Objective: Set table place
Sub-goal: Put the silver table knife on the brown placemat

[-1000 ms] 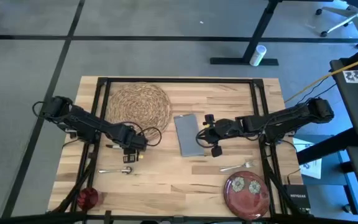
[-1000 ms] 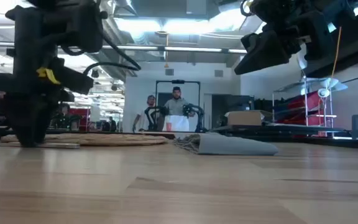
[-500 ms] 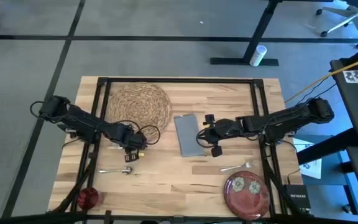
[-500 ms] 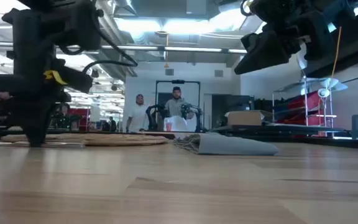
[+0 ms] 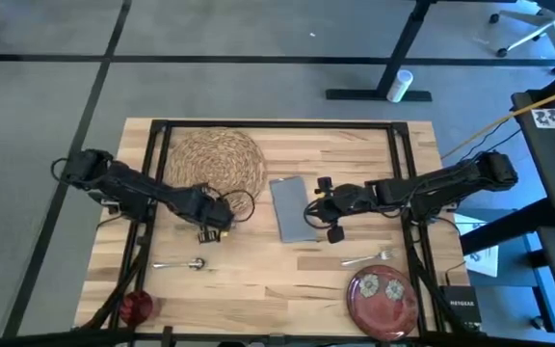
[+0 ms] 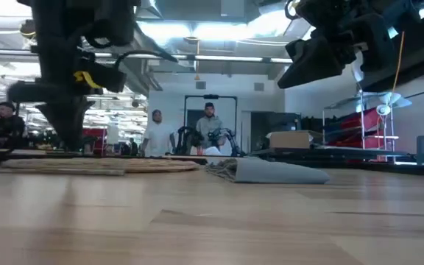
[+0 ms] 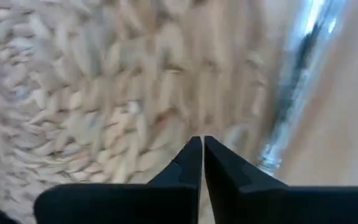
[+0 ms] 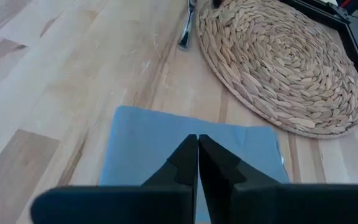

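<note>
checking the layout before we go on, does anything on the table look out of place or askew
Yes: the set is scattered. The napkin lies tilted beside the straw mat, one end bunched up. The plate, fork, spoon and red cup sit far off along the near edge.

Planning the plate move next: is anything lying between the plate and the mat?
Yes. From the plate at the near right corner, a straight run to the mat crosses the fork, the napkin and the right gripper hovering by the napkin. The left gripper sits at the mat's near edge.
</note>
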You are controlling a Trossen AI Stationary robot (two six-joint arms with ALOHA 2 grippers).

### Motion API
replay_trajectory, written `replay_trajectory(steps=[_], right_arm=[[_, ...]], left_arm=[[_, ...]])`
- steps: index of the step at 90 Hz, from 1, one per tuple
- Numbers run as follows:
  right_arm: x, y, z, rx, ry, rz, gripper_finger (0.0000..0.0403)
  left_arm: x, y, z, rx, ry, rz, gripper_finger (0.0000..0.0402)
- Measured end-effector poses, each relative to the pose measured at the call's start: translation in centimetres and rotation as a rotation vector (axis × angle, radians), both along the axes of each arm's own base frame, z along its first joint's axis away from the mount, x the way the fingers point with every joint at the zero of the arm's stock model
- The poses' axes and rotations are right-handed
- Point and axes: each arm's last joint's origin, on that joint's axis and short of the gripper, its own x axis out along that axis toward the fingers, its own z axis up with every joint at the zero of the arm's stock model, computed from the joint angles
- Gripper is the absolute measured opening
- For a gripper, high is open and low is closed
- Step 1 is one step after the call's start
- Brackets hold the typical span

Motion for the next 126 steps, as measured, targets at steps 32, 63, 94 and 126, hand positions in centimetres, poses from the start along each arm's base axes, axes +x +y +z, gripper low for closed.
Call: replay_trajectory(steps=[32,63,94,126], right_arm=[[-0.1,0.0,-0.1,0.005,0.014,0.009,0.0],[-0.1,0.0,-0.1,0.008,0.017,0.014,0.0],[-0.1,0.0,-0.1,0.009,0.018,0.015,0.0],[-0.1,0.0,-0.2,0.009,0.018,0.015,0.0]], left_arm=[[0.1,-0.2,-0.1,-0.155,0.016,-0.014,0.0002],[0.3,-2.5,-0.9,-0.229,-0.065,-0.133,0.0054],[-0.5,-1.1,-3.1,-0.251,-0.065,-0.095,0.0092],[-0.2,-1.3,-4.6,-0.272,-0.026,-0.076,0.0037]])
